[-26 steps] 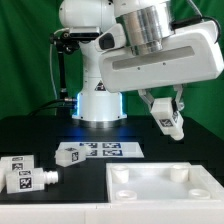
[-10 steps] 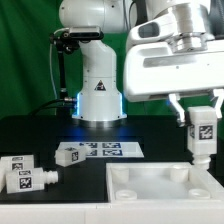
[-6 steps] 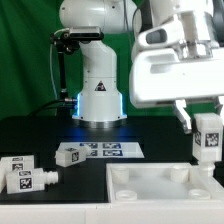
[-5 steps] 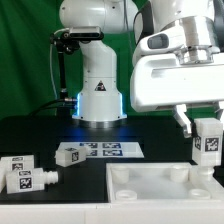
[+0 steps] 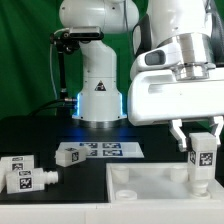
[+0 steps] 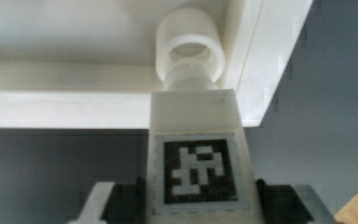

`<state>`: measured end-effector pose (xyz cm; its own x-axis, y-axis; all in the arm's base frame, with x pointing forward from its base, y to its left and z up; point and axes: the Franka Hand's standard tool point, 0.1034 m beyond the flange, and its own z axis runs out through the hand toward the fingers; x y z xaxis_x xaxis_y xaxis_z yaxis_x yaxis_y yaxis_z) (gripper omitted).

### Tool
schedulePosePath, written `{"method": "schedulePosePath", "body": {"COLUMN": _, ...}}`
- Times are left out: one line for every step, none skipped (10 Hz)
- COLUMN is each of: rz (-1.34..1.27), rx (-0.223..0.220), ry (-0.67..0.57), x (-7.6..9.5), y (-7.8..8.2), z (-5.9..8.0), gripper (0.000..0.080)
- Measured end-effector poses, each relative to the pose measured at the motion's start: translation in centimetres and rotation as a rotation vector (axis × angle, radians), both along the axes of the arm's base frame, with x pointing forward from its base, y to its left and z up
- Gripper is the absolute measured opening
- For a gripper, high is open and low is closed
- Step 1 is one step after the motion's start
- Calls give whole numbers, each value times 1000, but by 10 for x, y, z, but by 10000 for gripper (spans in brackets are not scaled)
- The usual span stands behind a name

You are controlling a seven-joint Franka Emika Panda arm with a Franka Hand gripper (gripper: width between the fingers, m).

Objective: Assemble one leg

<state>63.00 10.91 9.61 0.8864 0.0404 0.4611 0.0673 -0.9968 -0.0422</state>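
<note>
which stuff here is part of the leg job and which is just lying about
In the job: leg, upright in the gripper; white slab with sockets, below it.
Lying about: three spare legs at the exterior view's left; marker board.

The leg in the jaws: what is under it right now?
The white slab, at its corner socket. The leg hides whether its tip is inside the socket.
</note>
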Motion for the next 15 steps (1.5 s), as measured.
{"method": "schedulePosePath", "body": {"rz": 0, "rx": -1, "ry": 1, "x": -2, "y": 0, "z": -2, "gripper": 286}}
{"method": "schedulePosePath", "body": {"rz": 0, "rx": -2, "ry": 0, "x": -2, "y": -2, "z": -2, "gripper": 286}}
{"method": "schedulePosePath", "body": {"rz": 1, "rx": -2, "ry": -2, "x": -2, "y": -1, "z": -3, "gripper": 286}}
{"method": "schedulePosePath", "body": {"rz": 4, "rx": -1, "ry": -7, "x": -1, "y": 1, "z": -3, "gripper": 286}}
{"method": "schedulePosePath", "body": {"rz": 4, "rx": -2, "ry": -3, "x": -2, "y": 1, "z": -6, "gripper": 286}}
{"method": "schedulePosePath", "body": {"rz": 4, "rx": -3, "ry": -1, "x": -2, "y": 1, "z": -8, "gripper": 286}}
{"method": "schedulePosePath", "body": {"rz": 4, "rx": -4, "ry": 1, "x": -3, "y": 1, "z": -9, "gripper": 286}}
{"method": "schedulePosePath", "body": {"rz": 3, "rx": -4, "ry": 5, "x": -4, "y": 0, "z": -12, "gripper": 286}}
{"method": "schedulePosePath", "body": {"rz": 5, "rx": -5, "ry": 1, "x": -4, "y": 1, "z": -14, "gripper": 286}}
{"method": "schedulePosePath", "body": {"rz": 6, "rx": -4, "ry": -12, "x": -3, "y": 2, "z": -15, "gripper": 286}}
{"method": "schedulePosePath", "body": {"rz": 5, "rx": -3, "ry": -26, "x": -2, "y": 3, "z": -15, "gripper": 286}}
{"method": "schedulePosePath", "body": {"rz": 7, "rx": -5, "ry": -34, "x": -2, "y": 2, "z": -14, "gripper": 286}}
{"method": "schedulePosePath", "body": {"rz": 9, "rx": -7, "ry": -35, "x": -1, "y": 1, "z": -14, "gripper": 286}}
{"method": "schedulePosePath", "body": {"rz": 10, "rx": -7, "ry": -34, "x": -1, "y": 1, "z": -14, "gripper": 286}}
{"method": "schedulePosePath", "body": {"rz": 10, "rx": -7, "ry": -34, "x": -1, "y": 1, "z": -15, "gripper": 382}}
